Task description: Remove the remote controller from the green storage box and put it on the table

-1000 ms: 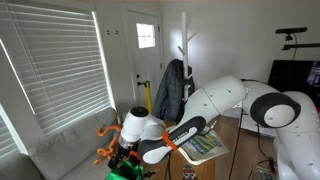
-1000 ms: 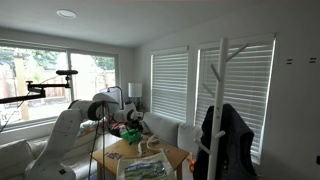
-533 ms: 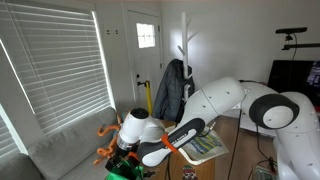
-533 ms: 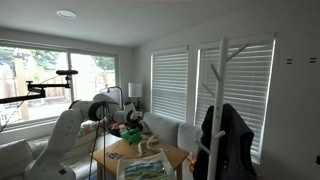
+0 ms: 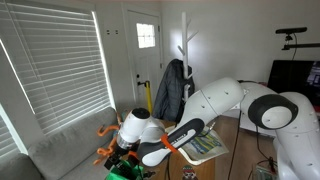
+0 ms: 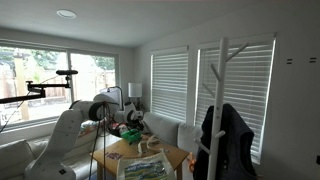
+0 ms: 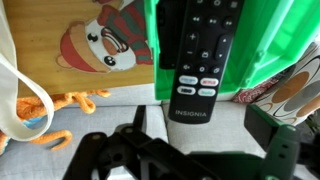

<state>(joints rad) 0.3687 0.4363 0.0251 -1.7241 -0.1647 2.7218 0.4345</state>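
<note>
Nothing visibly shifts from half a second ago. In the wrist view the hand [image 7: 195, 150] hangs just short of the green storage box [image 7: 285, 50], its dark fingers [image 7: 285, 140] spread. The black remote controller [image 7: 200, 50] lies in that box, its near end reaching between the fingers. An orange toy [image 7: 50, 105] sits beside the box. In an exterior view the wooden bench [image 6: 172, 155] carries the box; beyond it stand a grey sofa [image 5: 60, 150], window blinds [image 5: 50, 60] and a coat rack [image 5: 183, 50].
</note>
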